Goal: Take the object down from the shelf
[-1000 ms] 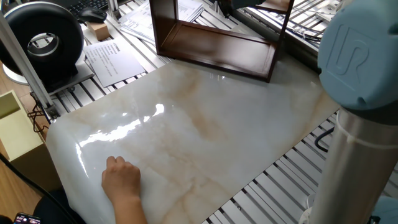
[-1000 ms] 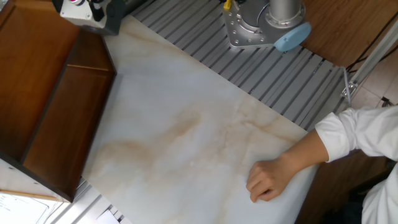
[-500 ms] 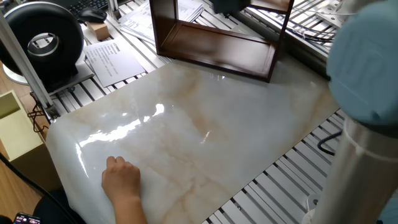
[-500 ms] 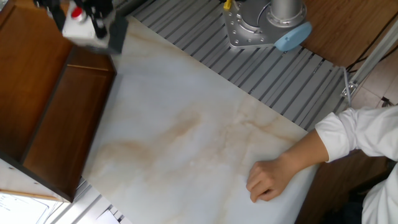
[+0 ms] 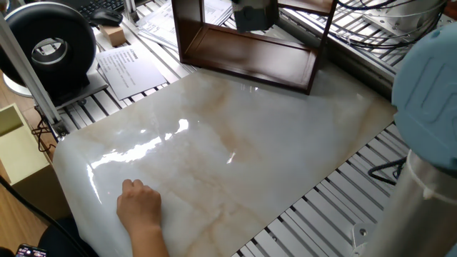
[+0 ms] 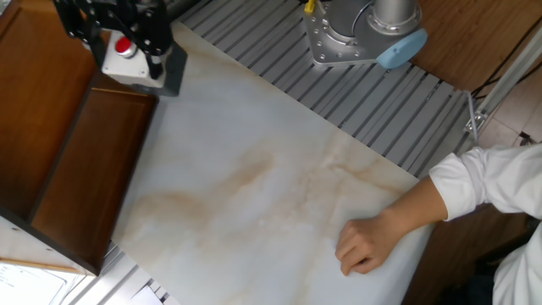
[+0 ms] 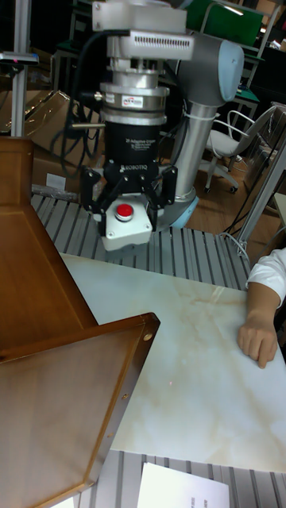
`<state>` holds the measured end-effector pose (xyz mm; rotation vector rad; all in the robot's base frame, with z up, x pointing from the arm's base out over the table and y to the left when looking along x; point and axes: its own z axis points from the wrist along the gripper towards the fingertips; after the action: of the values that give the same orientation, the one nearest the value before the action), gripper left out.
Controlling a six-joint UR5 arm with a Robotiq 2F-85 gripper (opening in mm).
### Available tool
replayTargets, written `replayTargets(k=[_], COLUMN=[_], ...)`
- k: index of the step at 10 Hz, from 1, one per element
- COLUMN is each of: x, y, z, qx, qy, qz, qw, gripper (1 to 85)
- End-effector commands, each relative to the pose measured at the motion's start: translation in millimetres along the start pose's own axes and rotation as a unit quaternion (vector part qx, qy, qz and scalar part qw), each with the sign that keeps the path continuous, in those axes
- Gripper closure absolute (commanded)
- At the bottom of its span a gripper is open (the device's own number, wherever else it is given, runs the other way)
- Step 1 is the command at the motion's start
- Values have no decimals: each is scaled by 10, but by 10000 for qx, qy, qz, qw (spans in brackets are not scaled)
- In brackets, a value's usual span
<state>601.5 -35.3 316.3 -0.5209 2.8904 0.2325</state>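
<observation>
The gripper (image 7: 127, 208) is clamped around the grey object (image 7: 127, 223), above the shelf's (image 7: 56, 349) edge.

open marble tabletop (image 6: 254, 169) beside the shelf (image 6: 76, 161), person's hand (image 6: 366, 244) resting near one corner, gripper (image 7: 127, 208) above shelf's edge

A grey object (image 5: 255, 14) hangs above the shelf (image 5: 246, 53).

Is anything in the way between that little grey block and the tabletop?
Nothing visible. The claw holds the block in the air by the shelf. The only thing on the table besides the shelf is a person's hand, far off.
</observation>
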Motion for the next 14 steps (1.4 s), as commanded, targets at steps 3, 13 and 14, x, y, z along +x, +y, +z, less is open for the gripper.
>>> replayTargets(k=[3, 13, 14], x=[-386, -145, -87], y=[355, 641, 736], z=[642, 1327, 1337], qx=[209, 470, 286], qy=[-619, -286, -172], qz=[170, -79, -199], qw=[9977, 9985, 9992], gripper=[847, 847, 847])
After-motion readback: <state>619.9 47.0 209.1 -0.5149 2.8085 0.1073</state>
